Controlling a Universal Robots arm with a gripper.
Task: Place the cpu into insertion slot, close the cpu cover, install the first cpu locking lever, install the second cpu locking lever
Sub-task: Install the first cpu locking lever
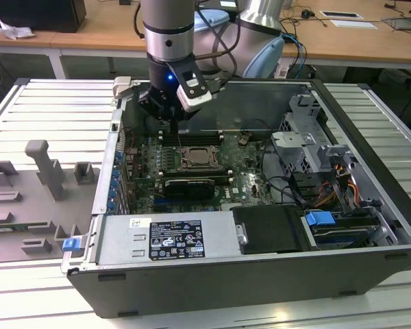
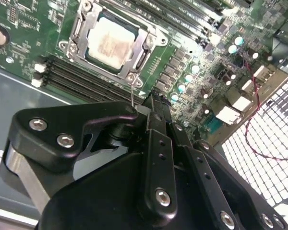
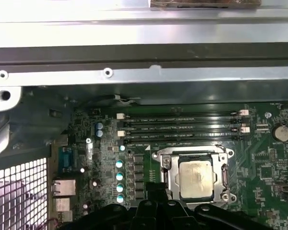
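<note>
One cpu (image 2: pixel 110 42) sits in the insertion slot (image 2: pixel 81 28) (cover down), just beyond the jaws, which are pressed together.

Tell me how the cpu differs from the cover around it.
The cpu is a solid pale silver-beige square; the cover is a thin bright metal frame with an open window.
The cpu fills the middle; the cover rings it and reaches further out, with tabs at its corners.
The cpu's top looks dull and smudged; the cover glints.
Both lie flat on the green board, square and lined up with each other, beside the memory slots.
</note>
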